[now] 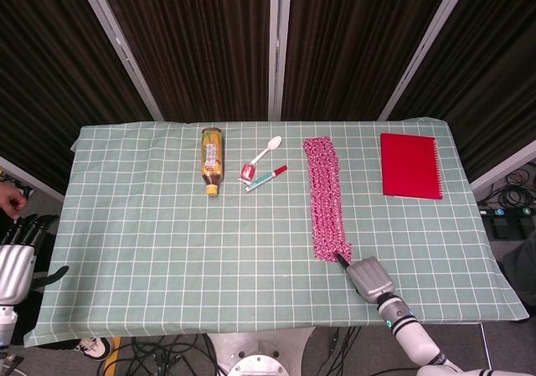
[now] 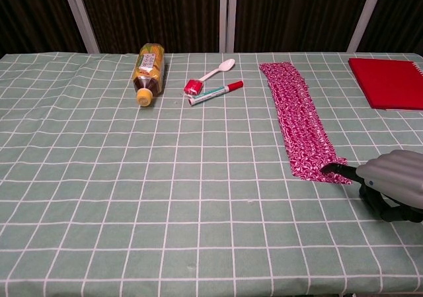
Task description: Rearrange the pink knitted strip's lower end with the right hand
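The pink knitted strip (image 1: 324,196) lies lengthwise on the checked tablecloth, right of centre, and also shows in the chest view (image 2: 301,122). My right hand (image 1: 368,277) sits just below and right of its lower end. One dark fingertip (image 2: 334,171) touches the strip's lower right corner, which is skewed a little to the right. The other fingers curl under the grey palm (image 2: 396,181). Whether the corner is pinched is hidden. My left hand (image 1: 17,257) hangs off the table's left edge, fingers apart and holding nothing.
A red notebook (image 1: 410,165) lies at the far right. A bottle (image 1: 212,158), a white spoon (image 1: 268,148), a small red item (image 1: 248,172) and a marker (image 1: 266,177) lie at the back, left of the strip. The table's front edge (image 1: 251,330) runs close to my right hand.
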`<state>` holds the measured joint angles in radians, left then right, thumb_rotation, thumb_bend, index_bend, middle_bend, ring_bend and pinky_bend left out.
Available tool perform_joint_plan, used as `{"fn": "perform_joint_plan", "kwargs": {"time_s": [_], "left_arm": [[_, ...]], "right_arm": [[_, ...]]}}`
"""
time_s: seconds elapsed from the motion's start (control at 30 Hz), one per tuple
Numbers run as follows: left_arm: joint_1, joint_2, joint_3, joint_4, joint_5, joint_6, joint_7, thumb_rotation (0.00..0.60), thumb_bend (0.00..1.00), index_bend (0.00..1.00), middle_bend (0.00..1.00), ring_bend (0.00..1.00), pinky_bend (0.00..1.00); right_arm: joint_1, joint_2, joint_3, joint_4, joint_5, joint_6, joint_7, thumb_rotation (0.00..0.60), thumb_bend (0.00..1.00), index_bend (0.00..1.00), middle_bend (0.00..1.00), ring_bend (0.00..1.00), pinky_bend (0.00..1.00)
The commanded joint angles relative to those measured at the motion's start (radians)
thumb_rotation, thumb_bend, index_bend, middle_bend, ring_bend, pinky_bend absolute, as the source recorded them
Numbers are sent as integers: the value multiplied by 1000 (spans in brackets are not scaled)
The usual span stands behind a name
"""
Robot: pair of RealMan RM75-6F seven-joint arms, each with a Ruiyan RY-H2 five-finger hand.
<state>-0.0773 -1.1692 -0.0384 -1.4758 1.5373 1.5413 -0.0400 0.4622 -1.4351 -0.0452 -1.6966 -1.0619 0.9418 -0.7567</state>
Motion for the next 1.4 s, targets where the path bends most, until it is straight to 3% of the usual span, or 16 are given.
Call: {"fn": "perform_joint_plan", "kwargs": {"time_s": [0.03, 0.47, 1.0, 1.27, 1.4], "left_arm": [[0, 0, 0, -1, 0, 0, 2, 600, 96, 146, 157, 102, 195], [-2, -1, 3, -5, 3, -7, 11, 600, 95, 147, 156, 102, 195], [-6, -2, 2, -15, 2, -12, 27, 600, 95, 147, 157, 102, 195], [-5, -1, 2, -19, 5, -8, 29, 600, 95, 147, 157, 102, 195], [-6, -1, 1, -19, 4, -8, 28, 600, 95, 147, 157, 102, 195]], "right_arm": [[-3, 9, -9, 0, 3, 7, 9, 600, 1000, 71, 913, 832, 709], [-24, 83, -55, -3, 12, 32, 72, 600, 1000, 120, 913, 832, 709], [-49, 171, -70, -30, 47, 76, 120, 600, 1000, 140, 913, 832, 709], [-64, 166, -42, -51, -129, 147, 232, 600, 1000, 103, 913, 832, 709], [-45, 133, -29, -44, -160, 129, 232, 600, 1000, 77, 913, 832, 709]]}}
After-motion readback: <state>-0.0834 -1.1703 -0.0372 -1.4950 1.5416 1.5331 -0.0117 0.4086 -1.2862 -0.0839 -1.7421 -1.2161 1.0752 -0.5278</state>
